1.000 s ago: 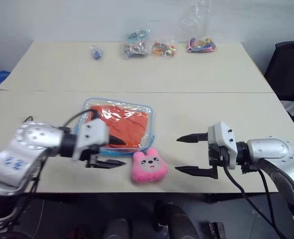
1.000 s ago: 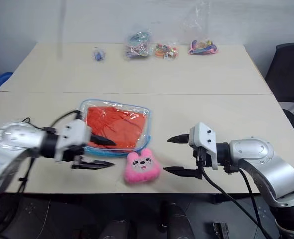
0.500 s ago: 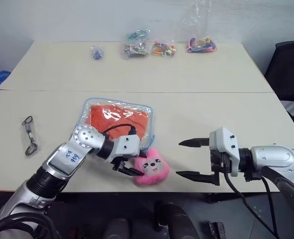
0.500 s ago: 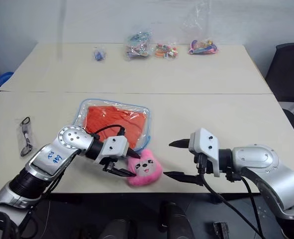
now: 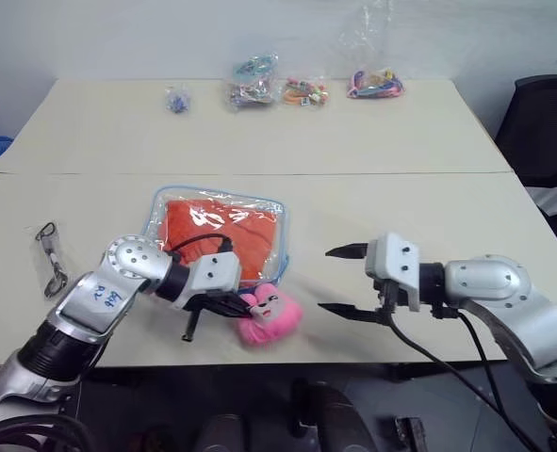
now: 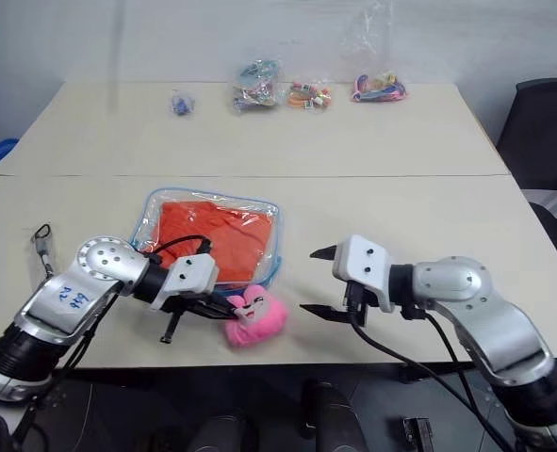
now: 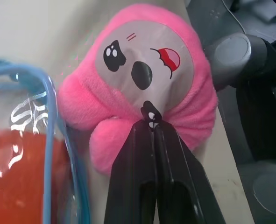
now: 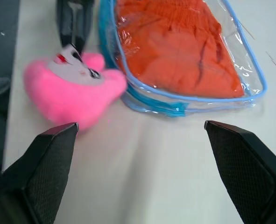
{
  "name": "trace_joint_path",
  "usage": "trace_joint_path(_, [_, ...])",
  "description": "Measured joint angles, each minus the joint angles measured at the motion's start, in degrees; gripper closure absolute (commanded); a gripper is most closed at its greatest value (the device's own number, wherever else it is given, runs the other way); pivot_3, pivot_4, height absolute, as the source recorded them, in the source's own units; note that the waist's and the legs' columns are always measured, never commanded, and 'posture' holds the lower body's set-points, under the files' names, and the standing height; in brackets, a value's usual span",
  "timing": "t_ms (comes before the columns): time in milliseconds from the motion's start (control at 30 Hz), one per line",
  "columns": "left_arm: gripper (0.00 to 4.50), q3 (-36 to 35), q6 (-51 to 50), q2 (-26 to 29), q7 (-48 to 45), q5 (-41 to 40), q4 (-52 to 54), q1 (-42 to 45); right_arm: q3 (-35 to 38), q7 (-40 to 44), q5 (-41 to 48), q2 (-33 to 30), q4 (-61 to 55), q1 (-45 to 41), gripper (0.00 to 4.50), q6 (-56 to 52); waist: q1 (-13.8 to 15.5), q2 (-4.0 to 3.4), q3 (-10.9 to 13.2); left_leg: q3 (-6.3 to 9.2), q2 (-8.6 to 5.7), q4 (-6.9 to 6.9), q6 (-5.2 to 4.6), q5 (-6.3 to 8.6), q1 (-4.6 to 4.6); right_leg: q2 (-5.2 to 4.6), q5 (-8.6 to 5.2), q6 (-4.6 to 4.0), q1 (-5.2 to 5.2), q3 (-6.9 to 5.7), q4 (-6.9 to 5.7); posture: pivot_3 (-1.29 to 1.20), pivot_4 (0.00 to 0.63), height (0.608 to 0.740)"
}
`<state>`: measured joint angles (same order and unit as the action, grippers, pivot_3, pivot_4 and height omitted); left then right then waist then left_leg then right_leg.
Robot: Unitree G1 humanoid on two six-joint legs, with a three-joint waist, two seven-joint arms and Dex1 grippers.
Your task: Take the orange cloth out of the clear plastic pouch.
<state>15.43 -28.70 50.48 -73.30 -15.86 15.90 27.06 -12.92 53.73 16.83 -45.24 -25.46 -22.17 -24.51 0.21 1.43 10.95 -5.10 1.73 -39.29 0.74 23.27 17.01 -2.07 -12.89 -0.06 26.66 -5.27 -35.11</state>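
Orange cloth sits inside the clear plastic pouch, flat on the desk, centre-left. Pink plush toy blocks the pouch's near corner, touching it at approx 5 o'clock. Left tool is pinched tight on the toy's face. Right tool, jaws wide, hovers at 3 o'clock of the toy. Small bags line the far edge; keyring at 9.
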Motion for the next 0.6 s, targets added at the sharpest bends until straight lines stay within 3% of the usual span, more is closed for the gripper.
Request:
trace_joint_path(233, [4.46,-1.62,-0.61,0.71,0.46,-0.47,1.36,-0.93,-9.31,-0.42,-12.35,9.26,13.91,-8.69,0.0,12.95,-0.27,0.0,0.0,-0.03,-0.01,-0.01,0.02,-0.01,0.01,-0.02,0.0,-0.01,0.01,0.0,-0.03,0.0,0.15,0.74])
trace_joint_path(333, [4.5,-1.99,-0.7,0.8,0.79,-0.49,1.45,-1.11,-10.02,-0.35,-14.46,11.44,17.4,-10.03,0.59,16.17,-0.28,0.0,0.0,-0.03,0.0,-0.01,0.02,-0.01,0.03,-0.01,0.0,-0.01,0.02,-0.01,-0.25,0.0,0.15,0.74])
trace_joint_path(467, [4.5,-2.48,-0.91,0.83,1.26,-0.57,1.8,-1.42,-11.02,0.25,-16.96,13.32,21.52,-11.48,1.81,20.42,-0.28,0.0,0.0,-0.03,-0.02,-0.02,0.01,-0.01,0.02,-0.06,0.0,-0.01,0.03,-0.01,-0.3,0.0,0.15,0.74])
trace_joint_path(600, [4.5,-3.15,-1.34,0.87,1.53,-0.72,2.14,-1.82,-11.47,0.55,-18.9,14.14,23.66,-11.48,1.81,22.71,-0.28,0.0,0.0,-0.03,-0.02,-0.03,0.0,0.0,0.01,-0.06,0.0,-0.01,0.03,-0.01,-0.32,0.0,0.15,0.74])
